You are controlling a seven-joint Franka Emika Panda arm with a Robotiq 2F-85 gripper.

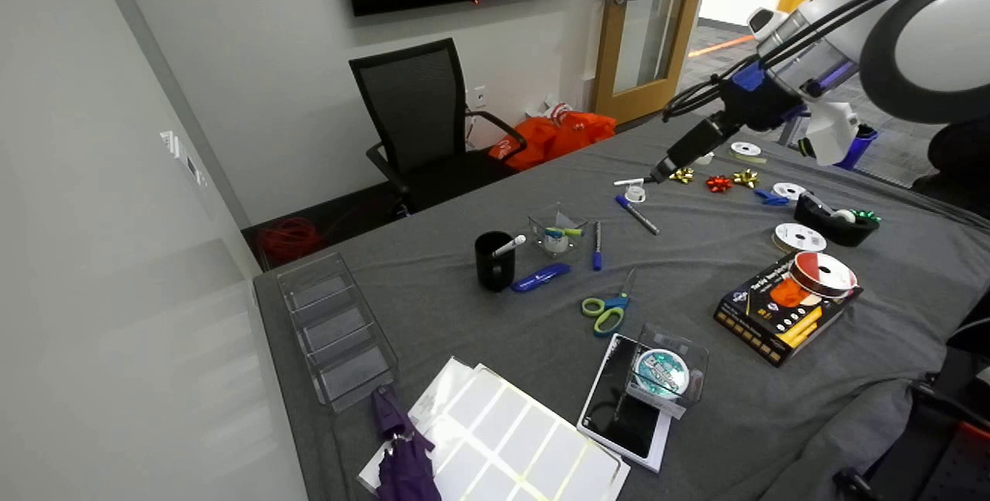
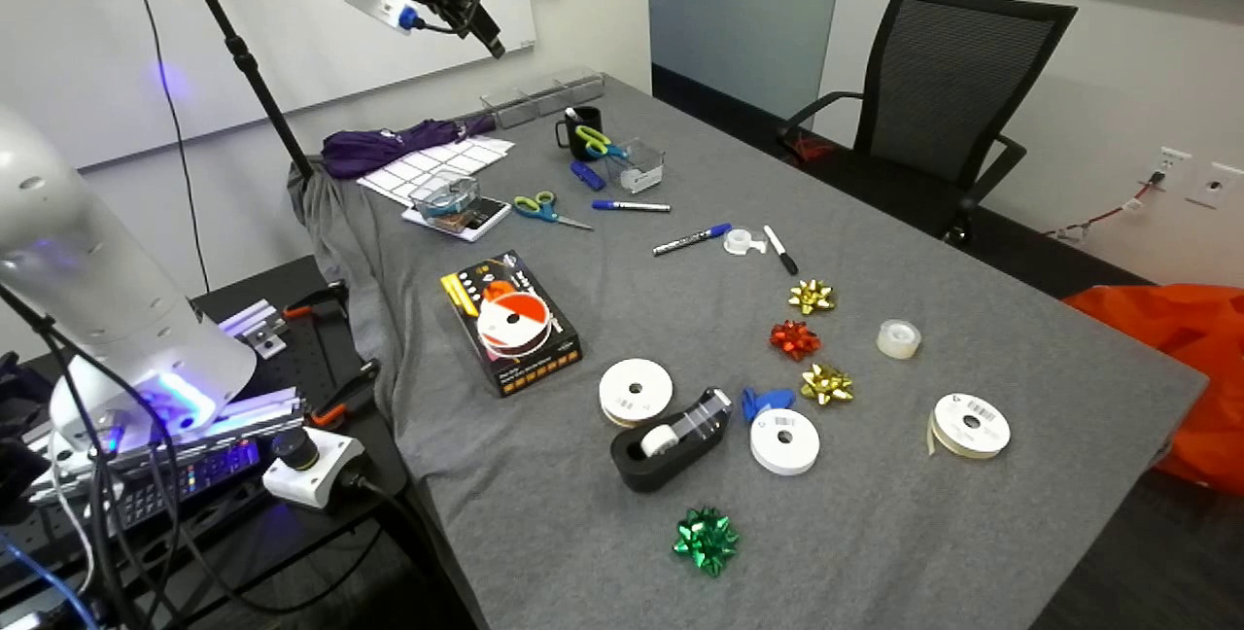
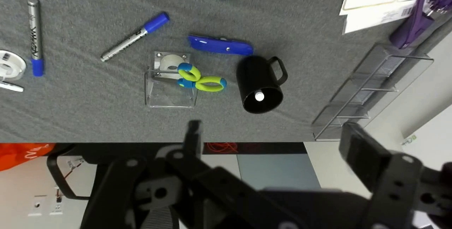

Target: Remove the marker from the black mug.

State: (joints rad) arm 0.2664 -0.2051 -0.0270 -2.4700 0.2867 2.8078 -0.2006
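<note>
The black mug (image 1: 492, 270) stands upright on the grey cloth; it also shows in an exterior view (image 2: 581, 148) and in the wrist view (image 3: 251, 75). A white marker (image 1: 510, 245) leans in it, its upper end sticking out past the rim. The marker also shows in an exterior view (image 2: 571, 113), and end-on inside the mug's mouth in the wrist view (image 3: 259, 96). Its lower part is hidden in the mug. My gripper (image 3: 273, 129) is open and empty, raised above the table and apart from the mug. It shows in both exterior views (image 1: 660, 173) (image 2: 499, 51).
Beside the mug are a clear box (image 3: 171, 100) holding scissors and tape, and a blue closed holder (image 3: 220, 45). Blue-capped markers (image 3: 136, 37), other scissors (image 1: 609, 313) and a clear divided tray (image 1: 338, 331) lie around. A ribbon-topped box (image 1: 773, 319) stands farther off.
</note>
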